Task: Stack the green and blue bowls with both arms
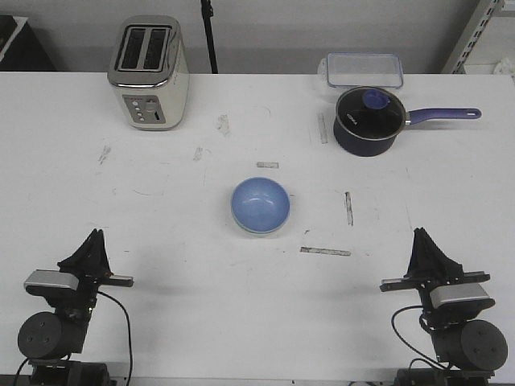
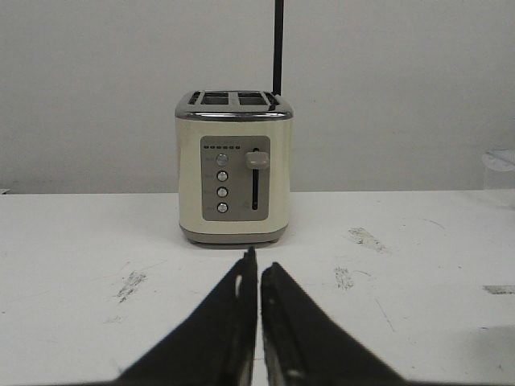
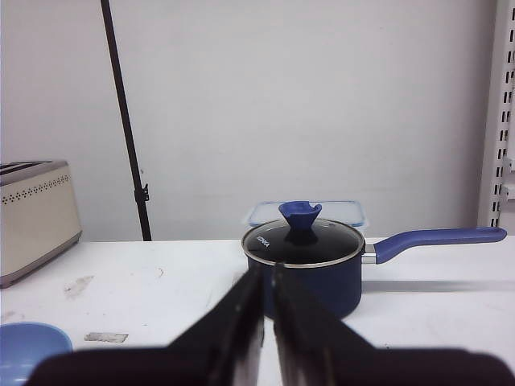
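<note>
The light blue bowl (image 1: 261, 204) sits upright in the middle of the table; its edge also shows in the right wrist view (image 3: 28, 347). A thin pale greenish band runs under its near rim, and I cannot tell whether that is the green bowl beneath it. No separate green bowl is in view. My left gripper (image 1: 96, 235) rests at the near left corner, shut and empty (image 2: 257, 261), far from the bowl. At the near right corner my right gripper (image 1: 419, 234) is also shut with nothing in it (image 3: 268, 269).
A cream toaster (image 1: 149, 72) stands at the back left. A dark navy saucepan (image 1: 366, 121) with glass lid and purple handle is at the back right, with a clear plastic box (image 1: 364, 69) behind it. Tape marks (image 1: 325, 251) dot the white table.
</note>
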Tool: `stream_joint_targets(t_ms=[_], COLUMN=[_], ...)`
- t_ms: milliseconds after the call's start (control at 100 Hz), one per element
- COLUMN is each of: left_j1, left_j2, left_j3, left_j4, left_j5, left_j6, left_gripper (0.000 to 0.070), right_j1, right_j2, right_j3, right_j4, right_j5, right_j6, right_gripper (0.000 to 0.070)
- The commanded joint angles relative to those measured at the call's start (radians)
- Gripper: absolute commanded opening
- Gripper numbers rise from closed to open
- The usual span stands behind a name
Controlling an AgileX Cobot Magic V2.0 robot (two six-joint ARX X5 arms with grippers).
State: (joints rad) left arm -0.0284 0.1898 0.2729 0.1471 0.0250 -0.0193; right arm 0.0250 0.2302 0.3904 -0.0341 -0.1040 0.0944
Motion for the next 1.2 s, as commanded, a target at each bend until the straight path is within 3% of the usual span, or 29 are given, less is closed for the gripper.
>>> stream_joint_targets(t_ms=[0,840,1190], left_j1=[0.001,0.010,0.010], left_j2=[-0.003,-0.187,-0.187], left_j3=[0.003,-0.260,-0.261], left_j4=[0.011,0.049,0.011], left_j5=[0.000,-0.002,-0.001], left_j6=[0.008,0.006,0.007], left_gripper=[0.0001,0.0001,0.0001], right_j1=[0.000,0.000,0.000], right_j2=[-0.002,-0.002,-0.002], right_j3=[0.002,0.002,0.002], right_j4=[0.011,0.011,0.012], right_j5=[0.000,0.000,0.000], right_j6=[0.010,0.010,0.010], right_gripper=[0.0015,0.0015,0.0015])
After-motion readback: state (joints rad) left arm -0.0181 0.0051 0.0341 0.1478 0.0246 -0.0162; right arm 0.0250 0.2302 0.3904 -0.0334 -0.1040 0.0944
